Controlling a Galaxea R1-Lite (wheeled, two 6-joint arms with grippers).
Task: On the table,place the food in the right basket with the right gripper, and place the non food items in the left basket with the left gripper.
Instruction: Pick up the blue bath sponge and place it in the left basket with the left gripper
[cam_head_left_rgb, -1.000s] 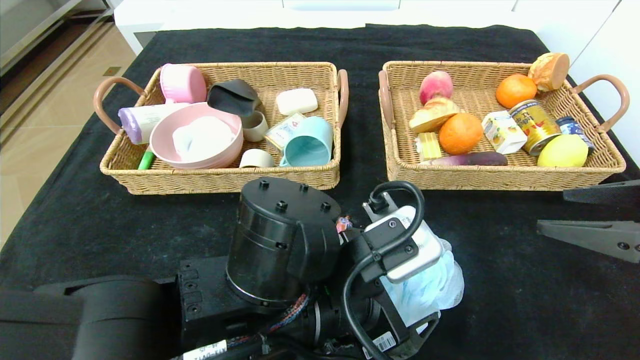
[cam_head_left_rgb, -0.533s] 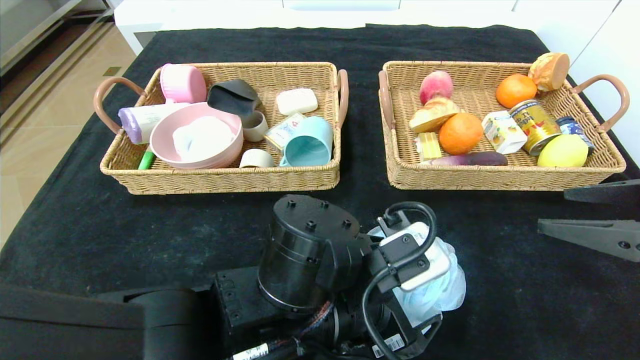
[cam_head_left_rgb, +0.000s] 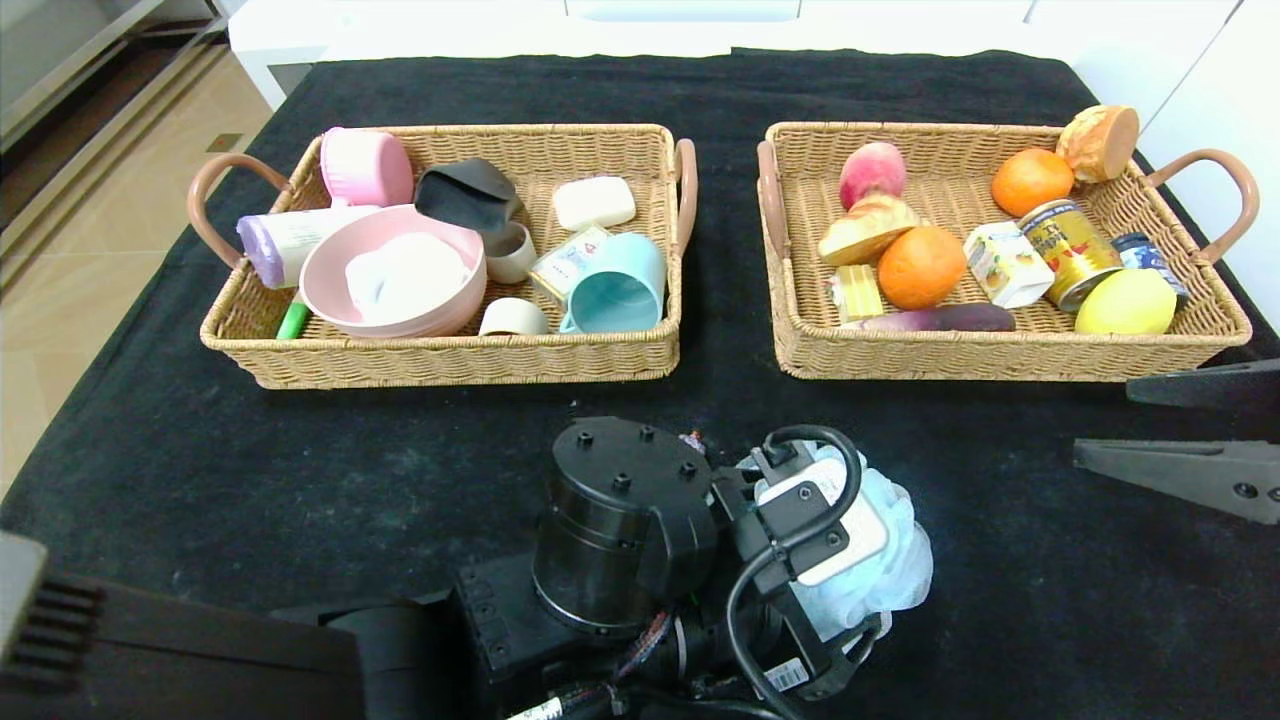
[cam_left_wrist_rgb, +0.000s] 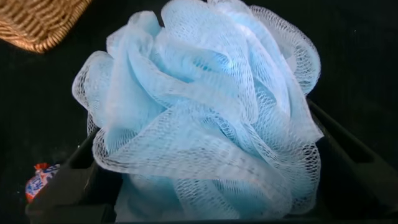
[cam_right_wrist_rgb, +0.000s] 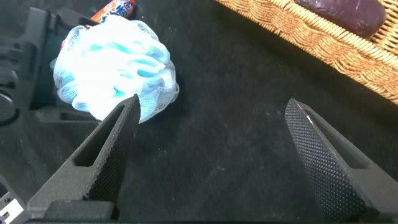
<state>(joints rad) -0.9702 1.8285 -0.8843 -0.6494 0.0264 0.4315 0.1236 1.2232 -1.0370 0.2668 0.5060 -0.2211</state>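
The light-blue bath pouf (cam_head_left_rgb: 890, 570) lies on the black table (cam_head_left_rgb: 300, 470) at the front centre. My left gripper (cam_left_wrist_rgb: 208, 174) is open, one finger (cam_left_wrist_rgb: 65, 183) on each side of the pouf. An end of the orange-red sausage stick (cam_head_left_rgb: 688, 446) shows beside the left wrist. My right gripper (cam_head_left_rgb: 1102, 422) hangs open over bare cloth at the right edge, holding nothing. In the left basket (cam_head_left_rgb: 450, 357) lie the soap bar (cam_head_left_rgb: 594, 202), the black pouch (cam_head_left_rgb: 468, 192) and the card box (cam_head_left_rgb: 570, 262). The white carton (cam_head_left_rgb: 1005, 262) lies in the right basket (cam_head_left_rgb: 1000, 358).
The left basket also holds a pink bowl (cam_head_left_rgb: 392, 270), a blue cup (cam_head_left_rgb: 615, 285) and a bottle. The right basket holds oranges (cam_head_left_rgb: 920, 266), a peach, bread, cans and a lemon (cam_head_left_rgb: 1125, 302). A strip of black cloth runs between the baskets and the arms.
My left arm has swung to the right and settled lower over the pouf. The pouf has stayed in place, and the right gripper has not moved.
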